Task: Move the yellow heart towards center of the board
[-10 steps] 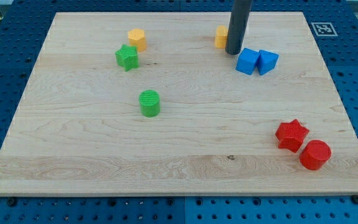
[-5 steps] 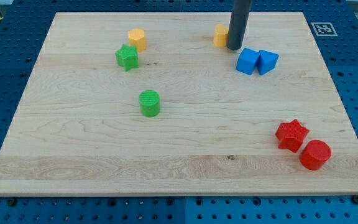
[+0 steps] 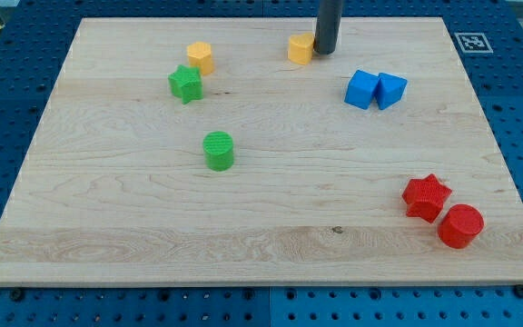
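Note:
The yellow heart (image 3: 300, 48) lies near the view's top edge of the wooden board (image 3: 261, 209), a little right of the middle. My tip (image 3: 324, 52) stands right against its right side, touching it. The rod rises out of the view's top. A second yellow block (image 3: 200, 57), roughly hexagonal, sits further to the view's left.
A green star (image 3: 185, 84) lies below the hexagonal yellow block. A green cylinder (image 3: 218, 151) stands left of centre. A blue cube (image 3: 362, 89) and a blue triangular block (image 3: 390, 90) touch at the right. A red star (image 3: 425, 197) and red cylinder (image 3: 460, 226) sit at the bottom right.
My tip has moved up and to the view's left. The yellow heart has slid left with it, away from the blue blocks. The other blocks have not moved.

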